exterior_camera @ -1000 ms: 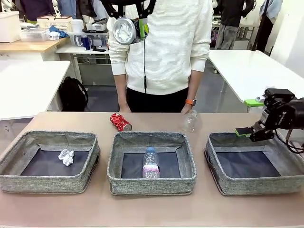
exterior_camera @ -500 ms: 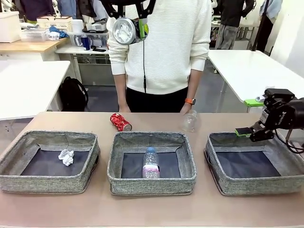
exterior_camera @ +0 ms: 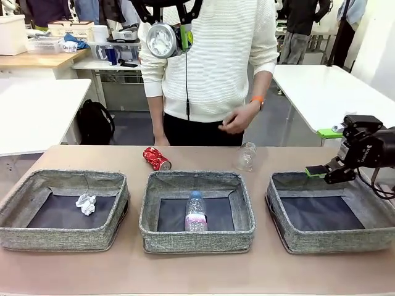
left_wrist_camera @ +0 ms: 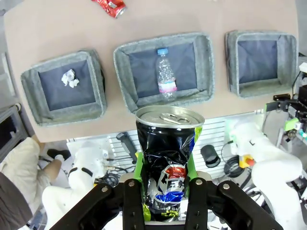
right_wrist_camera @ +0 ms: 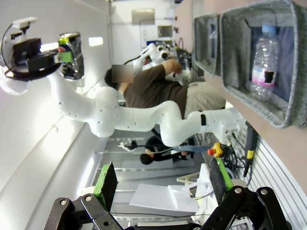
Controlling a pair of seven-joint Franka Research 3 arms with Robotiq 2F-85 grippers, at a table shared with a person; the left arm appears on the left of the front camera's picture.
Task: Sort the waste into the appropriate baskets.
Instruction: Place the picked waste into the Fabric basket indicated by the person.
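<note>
Well, the left claw (left_wrist_camera: 165, 165) is clamped on the crushed dark can (left_wrist_camera: 168, 143), green pads pressed to its dented sides, the can's top end with its pull tab pointing towards the person. It hangs high above the middle of the three baskets. The right claw (right_wrist_camera: 162, 177) stands wide open with nothing between its fingers, high up near the near right corner of the right basket (exterior_camera: 321, 240), whose dark bottom is bare.

In the left basket (exterior_camera: 62, 237) lies the crumpled white paper ball (exterior_camera: 86, 203), a little right of centre. The middle basket (exterior_camera: 197, 240) holds the clear plastic bottle (exterior_camera: 195, 213), lying lengthwise with its cap towards the person. Behind that basket, on the bare worktop, rests the crushed red can (exterior_camera: 157, 158), near its far left corner. The crushed clear plastic container (exterior_camera: 245, 157) stands farther right, beyond the gap between the middle and right baskets. The person's hand (exterior_camera: 237, 120) hovers above it, fingers loosely curled, touching nothing.
</note>
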